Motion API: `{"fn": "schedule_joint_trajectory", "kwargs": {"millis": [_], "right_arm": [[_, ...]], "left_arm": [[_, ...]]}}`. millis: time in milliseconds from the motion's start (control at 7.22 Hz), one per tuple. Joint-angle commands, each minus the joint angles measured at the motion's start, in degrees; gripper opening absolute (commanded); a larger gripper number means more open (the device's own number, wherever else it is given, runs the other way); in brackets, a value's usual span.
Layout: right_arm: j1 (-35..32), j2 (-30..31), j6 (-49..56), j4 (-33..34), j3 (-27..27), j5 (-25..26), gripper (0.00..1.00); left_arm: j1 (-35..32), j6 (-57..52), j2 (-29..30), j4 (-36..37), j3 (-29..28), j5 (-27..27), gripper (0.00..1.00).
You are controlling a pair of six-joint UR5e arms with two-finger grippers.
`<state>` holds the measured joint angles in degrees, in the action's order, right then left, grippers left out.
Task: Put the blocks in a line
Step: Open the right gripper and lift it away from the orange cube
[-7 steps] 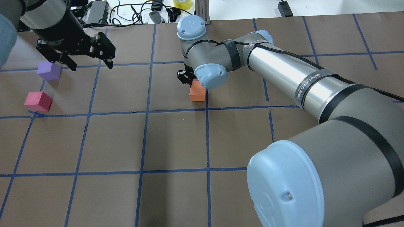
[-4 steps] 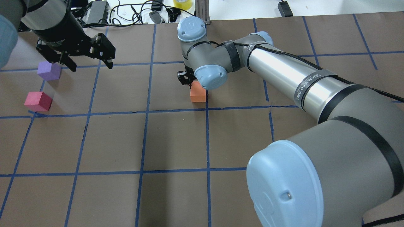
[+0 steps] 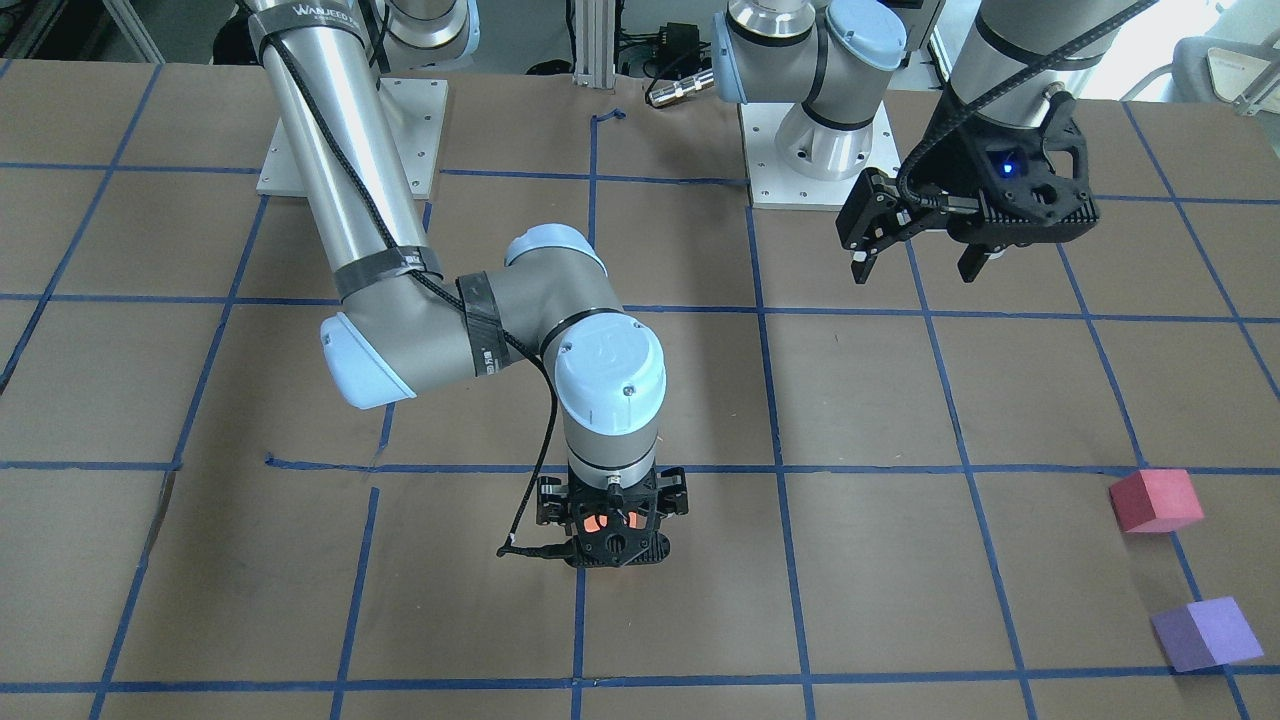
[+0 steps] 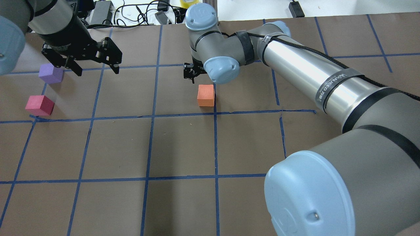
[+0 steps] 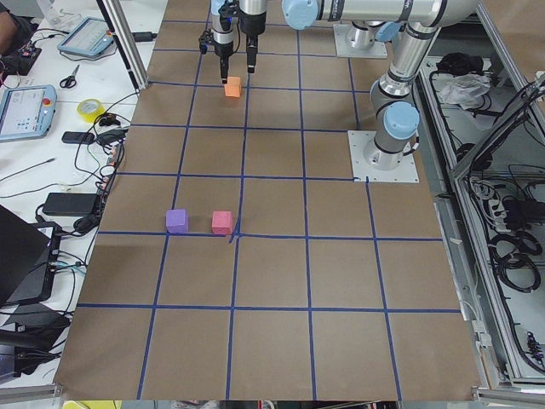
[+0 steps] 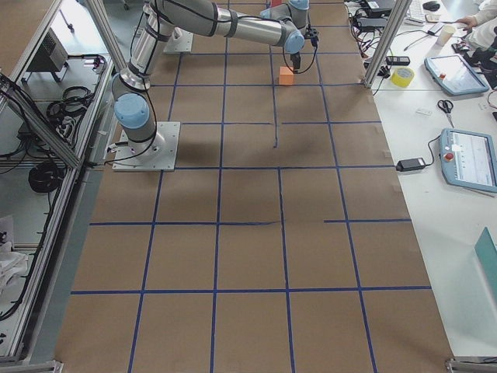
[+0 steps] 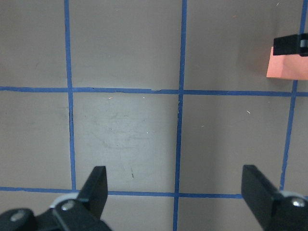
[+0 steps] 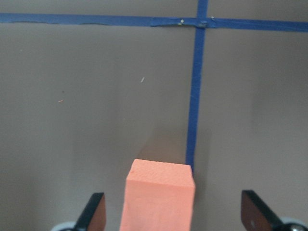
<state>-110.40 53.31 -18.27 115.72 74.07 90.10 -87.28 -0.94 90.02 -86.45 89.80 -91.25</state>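
Right gripper [image 4: 193, 73] lifted up off the orange block [image 4: 206, 95], fingers no longer flanking it, block's top fully uncovered

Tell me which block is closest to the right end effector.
The orange block, alone mid-table below the open right end effector; the red-pink block and purple block sit together far left.

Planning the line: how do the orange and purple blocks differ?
The orange block sits mid-table; the purple block far left, beside the red-pink block. The open right end effector hangs over the orange block; nothing is over the purple block. Both are small cubes lying flat.
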Motion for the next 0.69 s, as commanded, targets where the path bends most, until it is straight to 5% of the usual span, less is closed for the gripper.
{"fn": "schedule_joint_trajectory", "kwargs": {"millis": [0, 138, 415, 554], "right_arm": [[8.48, 8.17, 2.78, -13.51, -0.77, -0.1, 1.0], [12.71, 12.65, 7.32, -19.51, 0.45, -0.01, 1.0], [15.73, 20.92, 24.62, -20.1, 4.58, 0.25, 1.0], [17.05, 24.79, 25.12, -20.09, 4.77, 0.17, 1.0]], "left_arm": [[-0.34, -0.03, 3.56, 5.46, 0.64, 0.71, 1.0], [-2.87, 0.32, 7.5, 11.94, 0.12, 2.98, 1.0], [-9.11, 4.68, 14.89, 15.24, -0.76, 1.69, 1.0], [-12.09, 7.59, 18.75, 19.09, -0.94, 1.08, 1.0]]}}
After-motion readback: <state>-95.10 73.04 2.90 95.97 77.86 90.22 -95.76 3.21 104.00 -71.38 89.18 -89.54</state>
